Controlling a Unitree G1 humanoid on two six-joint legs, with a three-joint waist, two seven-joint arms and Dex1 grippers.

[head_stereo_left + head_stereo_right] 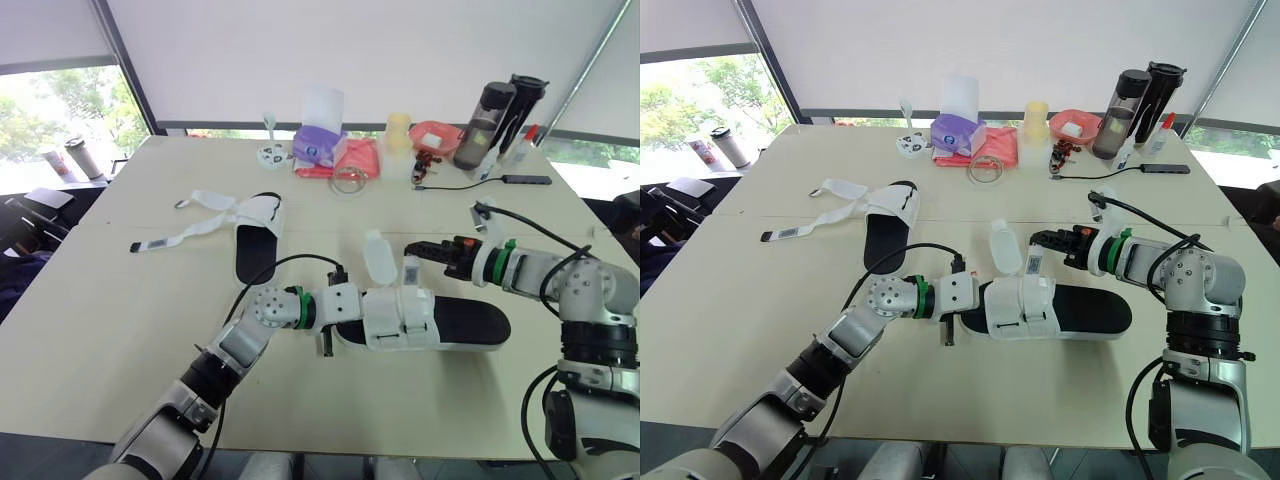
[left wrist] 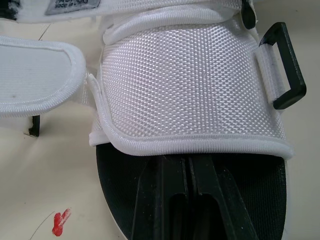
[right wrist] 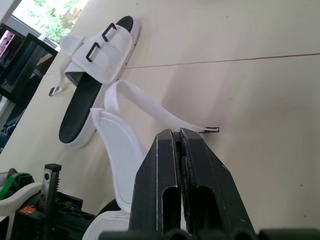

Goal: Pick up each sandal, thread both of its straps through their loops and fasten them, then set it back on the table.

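The left arm (image 1: 235, 345) reaches in low from the near edge of the table (image 1: 110, 300). Its elbow is bent and its forearm lies almost level, pointing across toward the right arm. The left claw (image 2: 189, 160) has its two fingers pressed together and laid flat on the black footbed of the near sandal (image 1: 465, 325), at that sandal's open end. Nothing shows between the fingers. Just past its tips the sandal's wide white band (image 2: 190, 95) arches over the footbed, with a black buckle loop (image 2: 286, 67) at the band's side. On the tabletop beside this claw is a small red mark (image 2: 60, 222).

The right arm (image 1: 565, 280) rises at the table's right side and bends sharply at the elbow. Its forearm points back toward the left claw, a little above the sandal. The right claw (image 3: 178, 134) is also pressed together. A narrow strap (image 1: 410, 270) with a label rises from the band to this claw's tips; whether it is pinched I cannot tell. Beside the tips a broad white flap (image 1: 376, 257) stands upright.

Well beyond both claws the second sandal (image 1: 258, 240) lies flat, its loose straps (image 1: 185, 235) spread on the table. Farther still, along the table's back edge, stand bottles (image 1: 490, 120), a purple pack (image 1: 320, 145) and a pink bowl (image 1: 437, 133).
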